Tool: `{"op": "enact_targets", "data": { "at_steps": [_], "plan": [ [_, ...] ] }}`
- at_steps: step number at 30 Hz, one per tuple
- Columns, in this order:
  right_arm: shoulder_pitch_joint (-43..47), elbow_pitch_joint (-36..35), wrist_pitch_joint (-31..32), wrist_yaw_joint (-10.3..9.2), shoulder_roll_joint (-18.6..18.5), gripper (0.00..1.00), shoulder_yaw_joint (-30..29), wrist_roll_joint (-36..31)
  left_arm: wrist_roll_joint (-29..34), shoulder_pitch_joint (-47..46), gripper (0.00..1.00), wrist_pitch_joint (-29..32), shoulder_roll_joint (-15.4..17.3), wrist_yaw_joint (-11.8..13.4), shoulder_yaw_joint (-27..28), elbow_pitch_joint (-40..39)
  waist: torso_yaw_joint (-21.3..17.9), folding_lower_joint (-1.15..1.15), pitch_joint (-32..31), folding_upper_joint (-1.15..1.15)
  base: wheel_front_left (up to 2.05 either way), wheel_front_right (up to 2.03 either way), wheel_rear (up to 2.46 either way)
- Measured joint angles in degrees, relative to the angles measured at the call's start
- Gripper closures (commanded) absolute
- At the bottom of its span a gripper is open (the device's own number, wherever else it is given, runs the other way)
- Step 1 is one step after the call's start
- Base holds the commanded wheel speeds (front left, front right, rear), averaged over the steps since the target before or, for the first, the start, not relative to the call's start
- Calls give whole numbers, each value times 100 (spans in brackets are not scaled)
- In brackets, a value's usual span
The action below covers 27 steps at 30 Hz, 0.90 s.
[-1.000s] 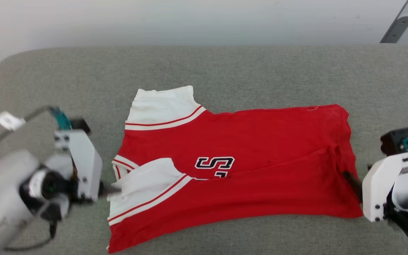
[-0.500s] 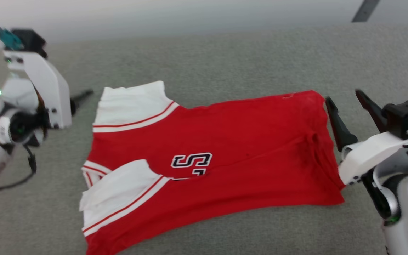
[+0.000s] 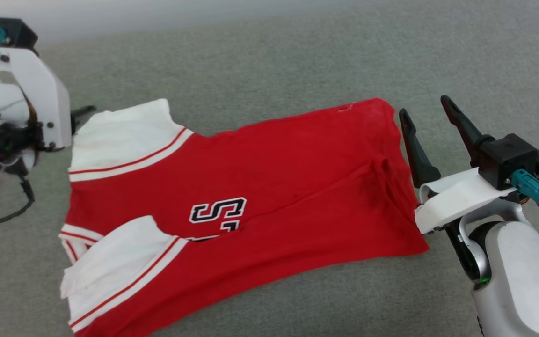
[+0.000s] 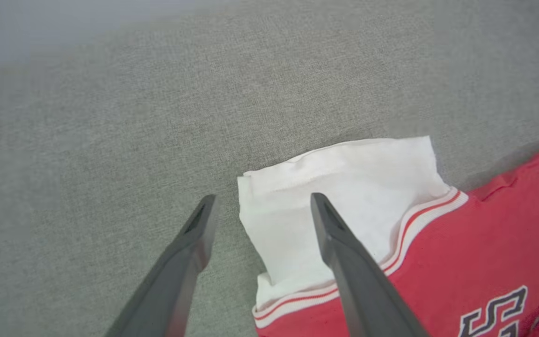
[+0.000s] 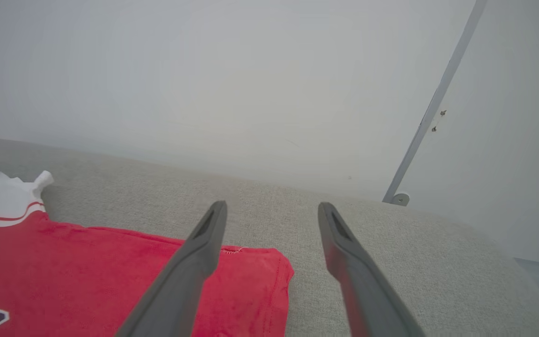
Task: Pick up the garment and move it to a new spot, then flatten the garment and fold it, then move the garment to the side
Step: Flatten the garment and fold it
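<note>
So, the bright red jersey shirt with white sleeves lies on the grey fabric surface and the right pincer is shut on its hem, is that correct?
Not quite. The right pincer is open beside the hem and grips nothing, as the head view shows. The bright red jersey shirt does lie on the grey fabric surface.

You're looking at a plain indoor room, either a home or a bare test space furnished like one; you can't tell which. A broad cushion [image 3: 269, 61] upholstered in grey-green woven fabric, with rounded corners, stands against a bare white wall [image 5: 204, 70]. A grey strip [image 5: 426, 114] is screwed to that wall. A red jersey shirt [image 3: 274, 173] lies spread on the fabric.
</note>
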Motion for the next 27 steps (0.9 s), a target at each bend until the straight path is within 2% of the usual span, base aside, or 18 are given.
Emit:
{"op": "enact_targets", "data": {
  "at_steps": [9,24,25,26,27],
  "plan": [
    [-90,-48,37,0,47,0,73,3,-119,-53,0,432,-176,-167,-87,883,-221,0,190,0,0,0,0],
    [-159,-236,266,0,175,0,69,55,-3,-270,0,342,-247,-261,-229,1458,-370,0,521,0,0,0,0],
    [-165,-246,267,0,180,0,73,55,-5,-298,4,364,-237,-263,-235,1458,-384,0,549,0,0,0,0],
    [-171,-255,296,0,190,0,71,55,-14,-327,16,354,-227,-264,-226,1462,-397,0,577,0,0,0,0],
    [-177,-258,309,0,198,0,73,55,-32,-343,42,347,-223,-264,-211,1467,-410,0,605,0,0,0,0]
  ]
}}
